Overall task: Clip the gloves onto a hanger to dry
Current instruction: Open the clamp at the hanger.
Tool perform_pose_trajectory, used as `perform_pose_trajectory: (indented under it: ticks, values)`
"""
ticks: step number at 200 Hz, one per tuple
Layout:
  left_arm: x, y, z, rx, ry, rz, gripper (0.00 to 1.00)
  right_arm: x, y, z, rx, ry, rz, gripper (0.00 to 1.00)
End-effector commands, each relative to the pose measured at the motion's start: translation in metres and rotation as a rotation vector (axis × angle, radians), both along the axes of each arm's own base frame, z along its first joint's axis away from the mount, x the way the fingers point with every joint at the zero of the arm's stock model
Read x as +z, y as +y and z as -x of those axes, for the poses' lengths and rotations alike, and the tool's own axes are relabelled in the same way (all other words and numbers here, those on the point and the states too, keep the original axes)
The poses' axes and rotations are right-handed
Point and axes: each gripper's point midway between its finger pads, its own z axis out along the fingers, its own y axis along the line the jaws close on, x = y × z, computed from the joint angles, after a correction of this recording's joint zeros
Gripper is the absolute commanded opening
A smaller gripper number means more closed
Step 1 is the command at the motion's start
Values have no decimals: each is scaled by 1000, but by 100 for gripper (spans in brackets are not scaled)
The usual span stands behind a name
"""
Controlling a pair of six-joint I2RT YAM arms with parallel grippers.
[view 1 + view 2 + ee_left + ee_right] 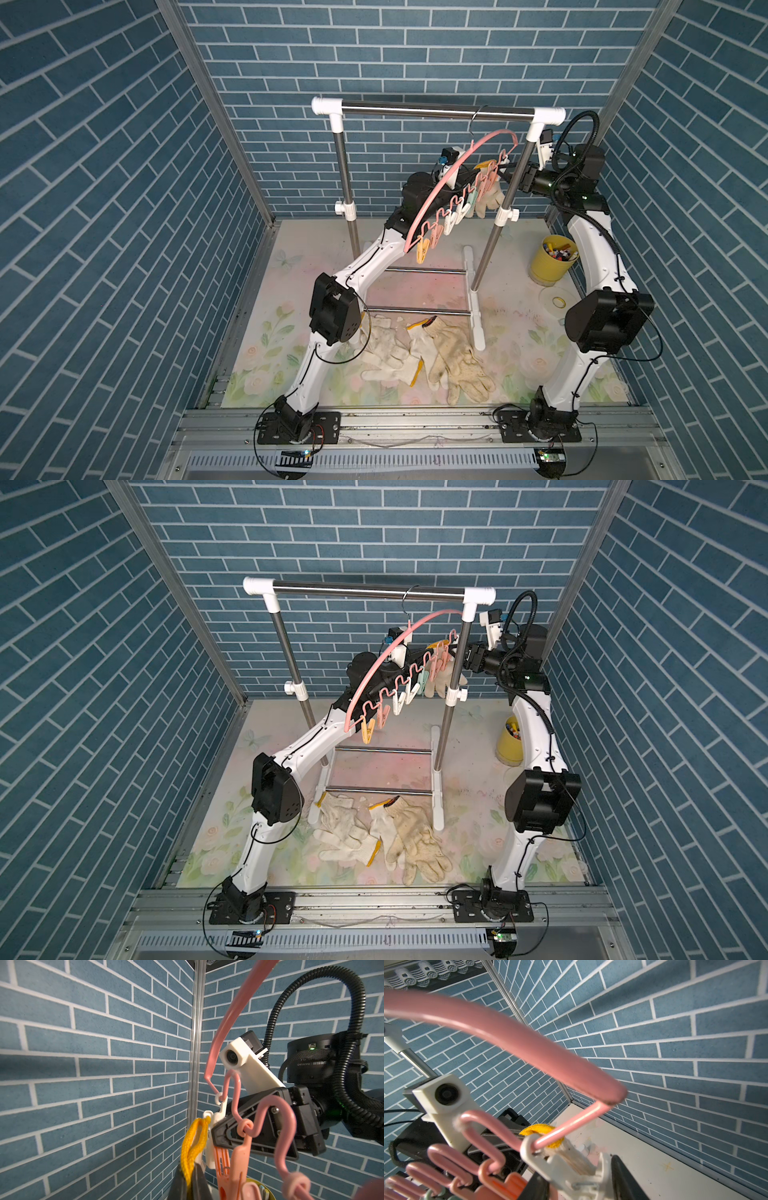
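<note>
Left gripper (pixel 190 1186): jaws together on the yellow cuff (pixel 193 1142) of one glove (pixel 490 199). Cuff is up and the fingers hang down, so its long axis is roughly vertical.

Right gripper (pixel 576 1169): jaws sit either side of the white clip (pixel 571 1167), the last clip at the end of the pink hanger (pixel 508 1034). Can't tell whether it's squeezing the clip or just bracketing it.

Key relation is cuff edge vs clip mouth. In the right wrist view the yellow edge shows just behind the clip's hanging ring. Cream knit seems to sit in the mouth, but I can't tell how deep. The grippers face each other across that hanger end: left one feeds the cuff, right one works the clip.

This all sits next to one post of the steel rack (pixel 436 110), with the hanger hooked on its top bar.

My read: the step is seating the cuff in the clip. The clip has to bite before the left gripper lets go, or the glove drops.

Loose gloves (pixel 453 357) lie heaped on the surface (pixel 519 328) by the rack's feet, well apart from both grippers.
</note>
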Motion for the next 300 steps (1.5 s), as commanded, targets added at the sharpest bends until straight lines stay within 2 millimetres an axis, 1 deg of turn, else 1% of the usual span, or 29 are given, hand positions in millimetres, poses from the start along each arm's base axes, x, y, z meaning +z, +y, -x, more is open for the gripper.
perform_pose_trajectory:
  ticks: [1, 19, 47, 98, 119, 146, 155, 166, 185, 194, 210, 228, 240, 267, 300]
  values:
    - [14, 1, 7, -11, -33, 25, 0, 2, -1, -3, 7, -36, 19, 44]
    - [14, 2, 7, -10, -33, 23, 0, 3, -1, -4, 8, -36, 18, 42]
    - [11, 1, 7, -10, -28, 17, 0, 4, -1, -4, 6, -37, 20, 35]
    - [12, 3, 7, -8, -31, 7, 0, 4, -2, -3, 3, -38, 26, 19]
    - [8, 2, 6, -5, -26, -9, 0, 4, -3, -3, 1, -38, 30, 17]
    - [6, 8, 2, 6, -21, -24, 0, 7, -2, -2, 0, -46, 32, 13]
    - [4, 10, 2, 7, -25, -42, 0, 7, -2, -2, -1, -49, 32, 8]
    - [-1, 12, 2, 6, -31, -73, 0, 9, -2, -1, -1, -50, 32, 6]
    - [-11, 13, 5, -13, -45, -129, 0, 14, -2, 2, -1, -59, 32, 5]
    - [-20, 12, 8, -33, -60, -166, 0, 16, -2, 3, 0, -60, 32, 4]
    - [-32, 10, 18, -85, -108, -222, 0, 20, -2, 4, -1, -68, 33, 3]
    - [-39, 7, 31, -143, -169, -254, 0, 24, -1, 6, 2, -70, 33, 3]
    - [-39, 4, 37, -177, -198, -262, 0, 26, 1, 9, 9, -72, 33, 3]
    - [-35, -1, 42, -228, -241, -248, 0, 28, 7, 16, 26, -79, 46, 3]
    - [-30, -6, 36, -240, -262, -207, 0, 27, 14, 26, 44, -73, 50, 3]
